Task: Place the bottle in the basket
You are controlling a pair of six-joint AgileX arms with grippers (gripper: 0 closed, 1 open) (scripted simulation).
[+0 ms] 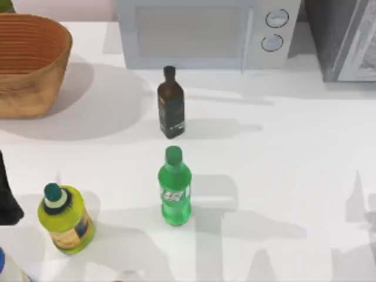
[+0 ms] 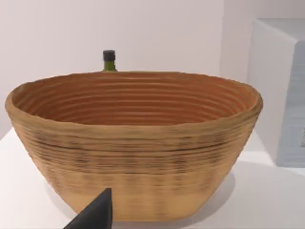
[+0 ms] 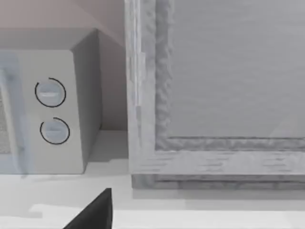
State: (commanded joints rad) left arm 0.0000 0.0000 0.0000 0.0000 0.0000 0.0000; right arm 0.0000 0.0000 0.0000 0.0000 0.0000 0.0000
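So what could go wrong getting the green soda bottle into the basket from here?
1. The bottle stands tall and narrow; a glancing touch could tip it.
2. The dark brown bottle stands behind it, right of the way to the basket at the table's far left, and a low carry straying that way might clip it.
3. The yellow-green bottle stands to its left, where a low reach from that side could knock it.

The bottle [image 1: 174,188] stood upright near the middle of the surface [image 1: 282,176]. A second, glass bottle [image 1: 170,103] stood upright behind it, apart from it and before the microwave [image 1: 200,32] at the rear. The basket [image 1: 29,64] sat at the rear left corner, well apart from both. A squat bottle [image 1: 63,219] stood at the front left, left of the bottle. A cabinet [image 1: 343,38] stood right of the microwave.
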